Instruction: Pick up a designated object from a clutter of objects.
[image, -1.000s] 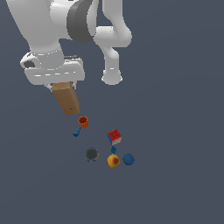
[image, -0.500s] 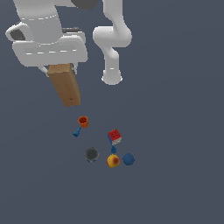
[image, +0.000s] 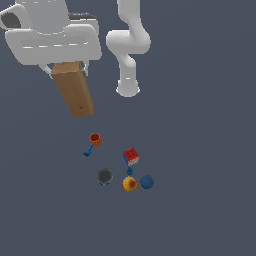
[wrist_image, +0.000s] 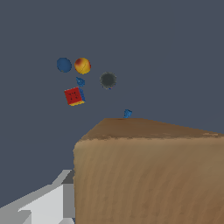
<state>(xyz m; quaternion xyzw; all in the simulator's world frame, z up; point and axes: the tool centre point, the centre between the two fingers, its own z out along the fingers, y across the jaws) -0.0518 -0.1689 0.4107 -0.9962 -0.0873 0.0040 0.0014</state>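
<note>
The arm (image: 127, 47) rises from its round base on the exterior view's right of the scene, bends over at the top and reaches toward the exterior view's left, where its broad white wrist block fills the upper corner. Beneath that block the end effector (image: 67, 70) is clamped on the upper end of the box (image: 74, 92), its fingers only partly visible as pale slivers at the box's two sides. The box hangs tilted, its lower end leaning toward the exterior view's right, and it is well clear of the bench (image: 200, 150).

In the wrist view the box (wrist_image: 148, 175) fills most of the lower picture, with a grey finger (wrist_image: 48, 199) pressed against its side.

The rest of the clutter lies below on the bench. The orange cup (image: 95, 139) stands just beside a small blue cone (image: 88, 151). Further toward the exterior view's right sits the red-white cube (image: 131, 156), with a second blue piece (image: 129, 170) just under it. Nearest the camera are three round things in a loose row: the can with the dark grey top (image: 104, 176), the yellow-red ball (image: 129, 184) and the blue ball (image: 146, 182), the last two almost touching.
</note>
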